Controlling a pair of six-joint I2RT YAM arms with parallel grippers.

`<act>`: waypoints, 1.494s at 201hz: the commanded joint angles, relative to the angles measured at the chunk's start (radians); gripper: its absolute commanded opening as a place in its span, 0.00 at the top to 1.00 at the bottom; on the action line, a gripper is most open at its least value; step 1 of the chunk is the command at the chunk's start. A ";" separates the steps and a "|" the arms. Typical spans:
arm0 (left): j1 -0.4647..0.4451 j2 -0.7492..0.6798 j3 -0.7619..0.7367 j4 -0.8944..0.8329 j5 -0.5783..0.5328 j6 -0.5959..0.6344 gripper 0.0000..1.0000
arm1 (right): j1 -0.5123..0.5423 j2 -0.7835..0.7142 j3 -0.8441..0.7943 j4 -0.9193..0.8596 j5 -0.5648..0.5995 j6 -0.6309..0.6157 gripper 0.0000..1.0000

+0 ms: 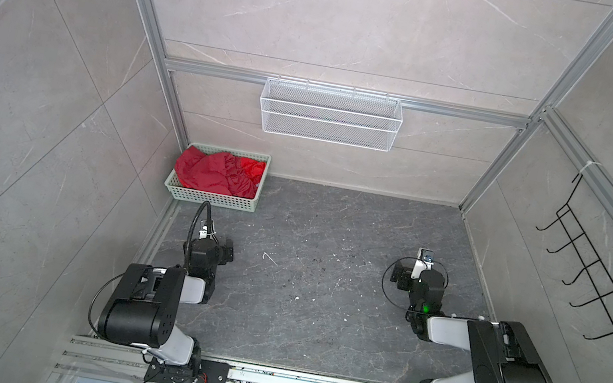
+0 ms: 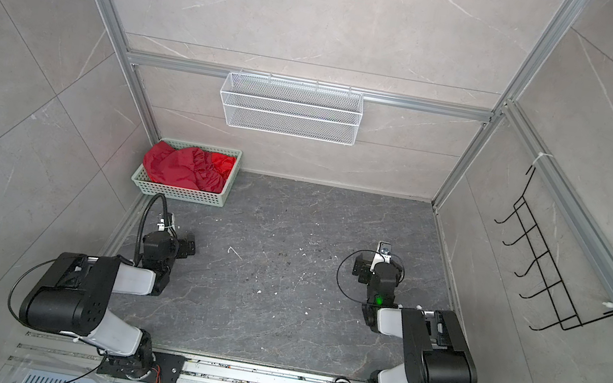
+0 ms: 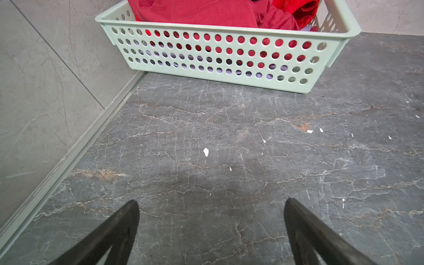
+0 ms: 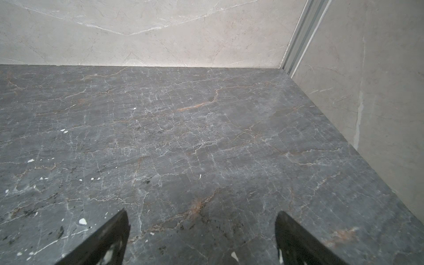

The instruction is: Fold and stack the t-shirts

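The t-shirts (image 1: 215, 173) (image 2: 184, 168) lie as a crumpled red heap in a pale green perforated basket (image 1: 211, 198) (image 2: 178, 192) at the back left corner of the table. In the left wrist view the red t-shirts (image 3: 202, 11) fill the basket (image 3: 206, 28), which stands a short way ahead of my left gripper (image 3: 211, 202). That gripper is open over bare table with nothing between its fingers. My right gripper (image 4: 202, 212) is open too, over bare table near the right wall. Both arms (image 1: 203, 255) (image 1: 427, 288) sit folded at the table's near side.
The dark marble tabletop (image 1: 322, 288) carries small white specks. A white wire mesh basket (image 1: 330, 114) hangs on the back wall. A black wire hook rack (image 1: 593, 282) hangs on the right wall. Grey walls and aluminium rails close in the left, back and right sides.
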 commanded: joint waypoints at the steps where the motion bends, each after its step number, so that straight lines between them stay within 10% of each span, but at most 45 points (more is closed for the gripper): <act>1: 0.005 -0.010 0.018 0.035 0.002 0.000 0.00 | -0.003 -0.002 -0.006 0.023 -0.012 0.011 0.01; 164: 0.005 -0.012 0.016 0.042 -0.008 0.002 0.00 | -0.003 -0.006 -0.004 0.033 0.000 0.012 0.01; 186: 0.003 -0.124 0.112 -0.233 0.028 0.011 0.00 | 0.000 -0.125 0.107 -0.295 0.031 0.034 0.01; 224: -0.006 -0.308 0.375 -0.891 0.190 -0.311 0.00 | 0.010 -0.339 0.269 -0.726 -0.204 0.288 0.01; 260: -0.155 -0.436 0.351 -0.895 0.347 -0.640 0.00 | 0.153 -0.406 0.231 -0.692 -0.432 0.677 0.01; 300: -0.454 -0.477 0.348 -0.889 0.292 -0.885 0.00 | 0.492 -0.445 0.178 -0.688 -0.283 0.877 0.01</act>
